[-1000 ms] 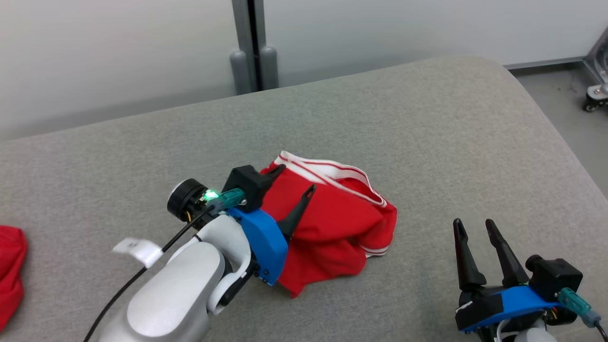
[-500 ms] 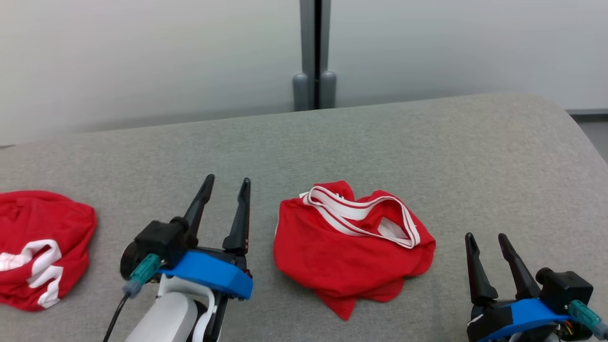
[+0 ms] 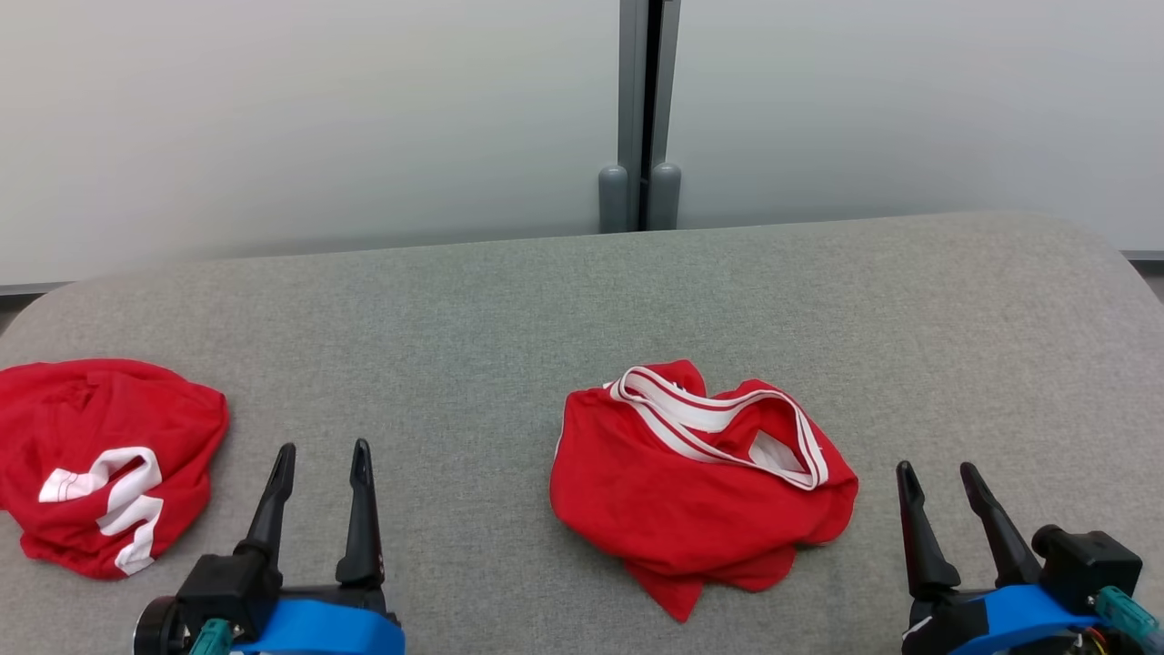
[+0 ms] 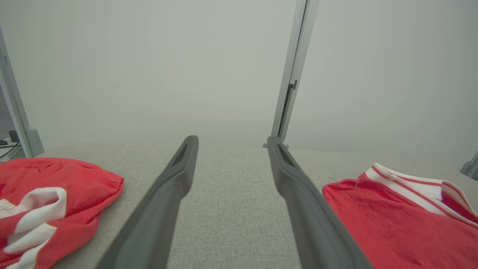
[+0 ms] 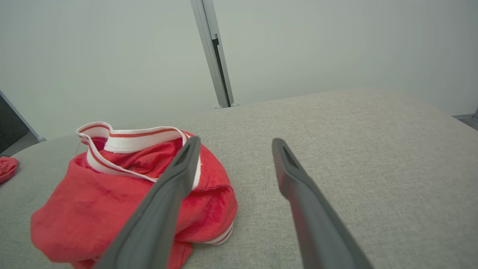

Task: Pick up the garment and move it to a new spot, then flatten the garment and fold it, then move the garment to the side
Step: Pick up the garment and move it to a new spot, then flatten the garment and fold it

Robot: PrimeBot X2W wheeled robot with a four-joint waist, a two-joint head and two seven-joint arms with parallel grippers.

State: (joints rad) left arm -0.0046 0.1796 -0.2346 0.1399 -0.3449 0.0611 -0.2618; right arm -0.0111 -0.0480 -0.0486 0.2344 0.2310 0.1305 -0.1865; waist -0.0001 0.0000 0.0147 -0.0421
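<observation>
**A:** What lies farthest to your left?

**B:** A crumpled red cloth with white patches [image 3: 109,455]. It lies on the grey fabric-covered surface [image 3: 509,300], well to the left of the crumpled red garment with the white, red-striped waistband [image 3: 673,509].

**A:** And your left end effector?

**B:** My left end effector [image 3: 325,448] sits left of the garment, between it and the cloth and nearer the cloth. Its two dark fingers stand apart and hold nothing. In my left wrist view, bare grey fabric shows between them.

**A:** Where is the garment itself?

**B:** It lies bunched in a loose heap on the surface, waistband uppermost and curling open towards the back. One red corner pokes out at the near side. Behind the garment, past the far edge of the surface, a grey upright post [image 3: 641,109] rises against the pale wall [image 3: 318,118].

**A:** And the right side?

**B:** My right end effector [image 3: 937,468] is near the garment's right edge, with a strip of grey showing between them in my head view. Its fingers are spread, with nothing between them. In my right wrist view, one finger crosses in front of the garment's edge, and the other is over bare surface.
</observation>
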